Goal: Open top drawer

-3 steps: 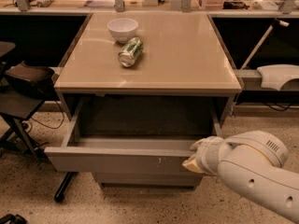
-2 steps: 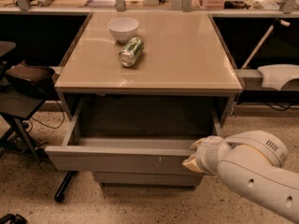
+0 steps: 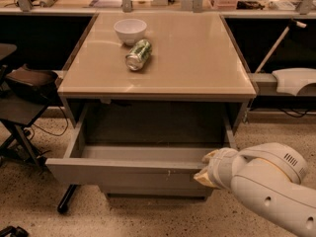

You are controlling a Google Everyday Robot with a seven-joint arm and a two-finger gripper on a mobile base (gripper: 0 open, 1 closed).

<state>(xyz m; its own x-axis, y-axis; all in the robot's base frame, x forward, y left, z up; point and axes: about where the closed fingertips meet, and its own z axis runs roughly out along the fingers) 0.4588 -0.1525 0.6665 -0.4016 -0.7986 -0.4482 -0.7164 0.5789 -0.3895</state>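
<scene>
Little had visibly shifted in the last second: the top drawer (image 3: 123,173) stood slightly further out than before and the gripper (image 3: 207,168) had moved with it. The drawer was pulled well out from under the beige tabletop (image 3: 197,58), its plain grey inside open to view and its front panel facing me. The gripper was at the right end of that front panel, up against its top edge, with the robot's white arm (image 3: 269,184) reaching in from the lower right. Whether it was pinching the panel or spread apart, I could not tell from where I stood. On the tabletop, a white bowl (image 3: 130,30) stood near the back left, and a green can (image 3: 138,54) lay on its side just in front of it. A dark chair (image 3: 27,83) stood off to the left.
</scene>
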